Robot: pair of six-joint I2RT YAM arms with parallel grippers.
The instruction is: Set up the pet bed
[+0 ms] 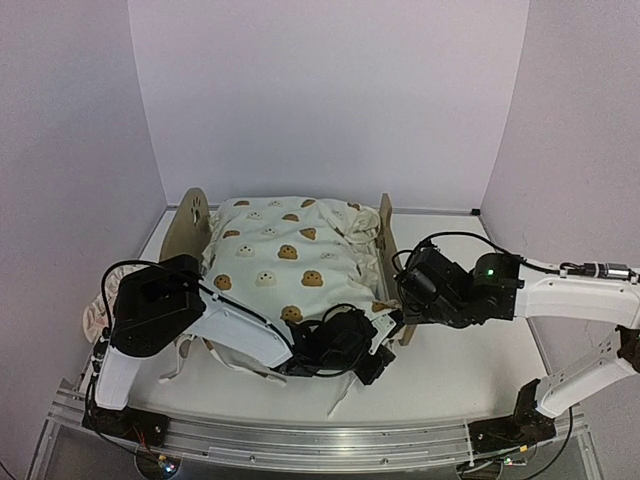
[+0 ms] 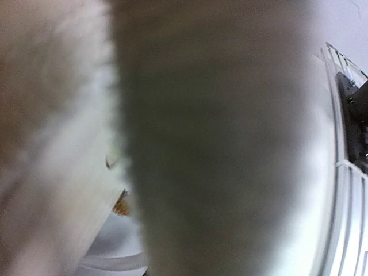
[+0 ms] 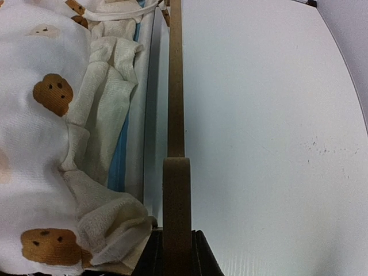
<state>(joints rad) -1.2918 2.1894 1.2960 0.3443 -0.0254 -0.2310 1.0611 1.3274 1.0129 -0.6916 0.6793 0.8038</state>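
One claw (image 3: 177, 260) tight on pet bed (image 3: 175, 115)

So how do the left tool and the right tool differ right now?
The right tool is clamped on the wooden board of the bed frame; the left tool is shut beside the quilt. The right tool's camera sees clearly; the left tool's is smothered by blurred cloth, so whether it holds anything cannot be told. Both are at the bed's same near corner.
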